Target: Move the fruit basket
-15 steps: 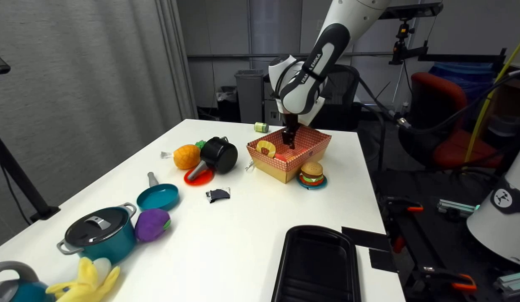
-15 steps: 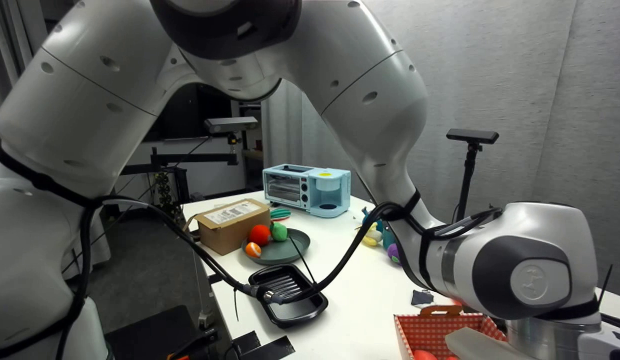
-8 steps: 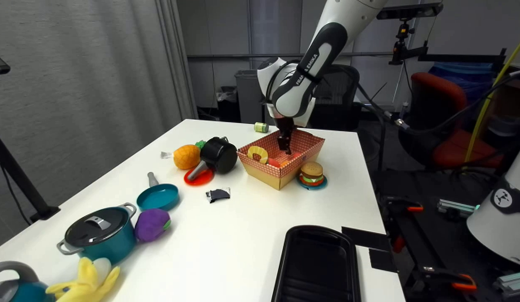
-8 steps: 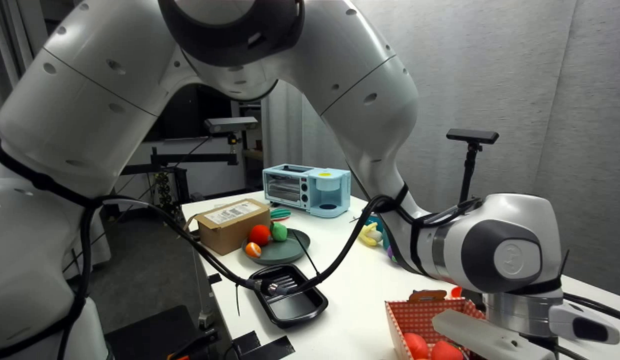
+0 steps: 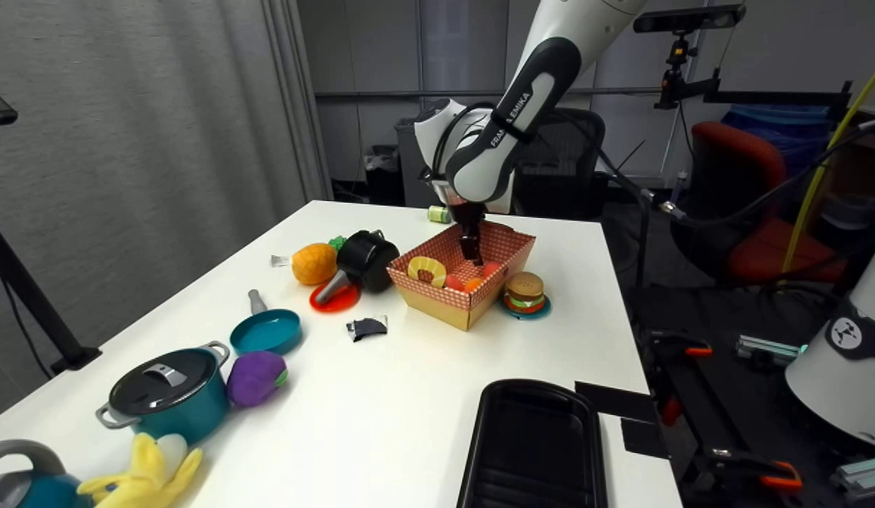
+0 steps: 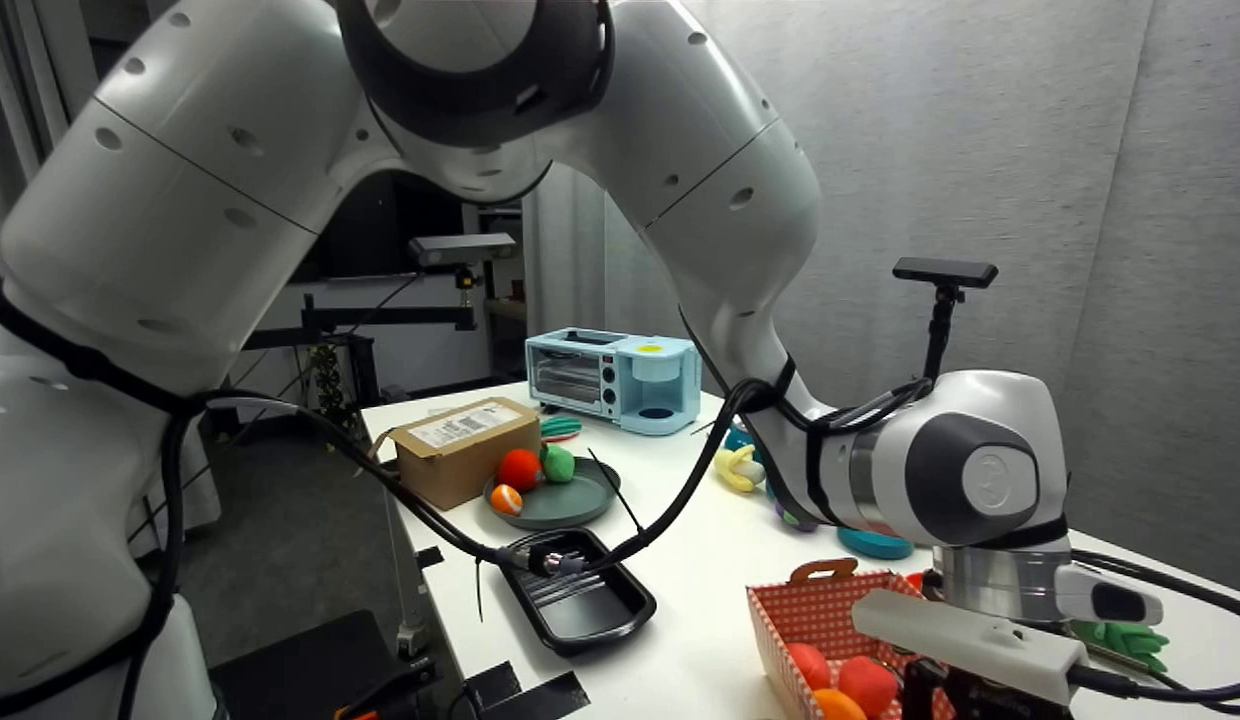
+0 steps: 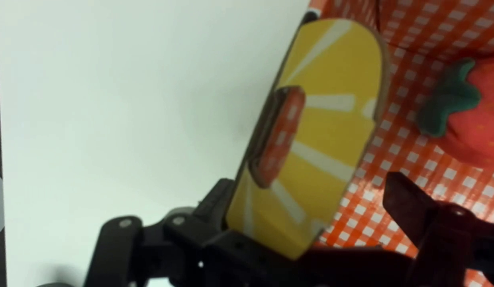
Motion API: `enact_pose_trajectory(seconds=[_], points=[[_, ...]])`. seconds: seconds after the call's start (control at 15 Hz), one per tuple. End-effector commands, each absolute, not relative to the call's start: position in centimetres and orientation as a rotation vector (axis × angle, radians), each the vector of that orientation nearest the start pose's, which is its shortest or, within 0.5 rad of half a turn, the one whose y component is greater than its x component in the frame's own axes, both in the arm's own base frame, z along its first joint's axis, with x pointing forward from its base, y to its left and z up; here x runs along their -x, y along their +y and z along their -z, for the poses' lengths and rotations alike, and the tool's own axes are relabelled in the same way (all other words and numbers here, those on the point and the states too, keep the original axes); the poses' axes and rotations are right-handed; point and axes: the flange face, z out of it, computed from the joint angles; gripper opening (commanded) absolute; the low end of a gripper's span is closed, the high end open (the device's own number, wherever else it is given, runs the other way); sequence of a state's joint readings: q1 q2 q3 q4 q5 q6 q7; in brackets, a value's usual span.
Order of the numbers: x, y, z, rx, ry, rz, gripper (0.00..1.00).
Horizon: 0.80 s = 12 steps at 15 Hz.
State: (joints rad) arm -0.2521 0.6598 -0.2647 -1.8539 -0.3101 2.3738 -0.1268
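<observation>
Fruit basket: your hand spans its yellow flap, spread wide, nothing gripped; prob. a push, so go slow & lvl.

Fruit basket smooth card, bit shiny inside. Box dull cardboard. Black tray shiny. Robot arm smooth, shiny. Wrist ring shiny metal. Curtain rough cloth.

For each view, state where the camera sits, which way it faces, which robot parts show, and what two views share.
In an exterior view: raised near the tray, facing the basket; arm at top and right.
In an exterior view: close beside the arm, seen large, facing the oven.
Wrist view: above the claw, which shows, facing down at the basket.
Both exterior views share the basket, tray and arm.
</observation>
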Motion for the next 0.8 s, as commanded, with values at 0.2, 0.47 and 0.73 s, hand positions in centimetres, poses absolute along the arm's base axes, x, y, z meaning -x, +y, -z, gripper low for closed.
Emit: enact_pose_trajectory(seconds=[0.2,0.47,0.73], points=[[-56.3,-26.6,-14.7,3.393,-0.131,-0.486,1.00],[-57.2,-24.2,-14.2,3.387,-0.294,-0.499,1.00],[-57.8,-21.1,-14.2,3.365,-0.467,-0.496,1.00]])
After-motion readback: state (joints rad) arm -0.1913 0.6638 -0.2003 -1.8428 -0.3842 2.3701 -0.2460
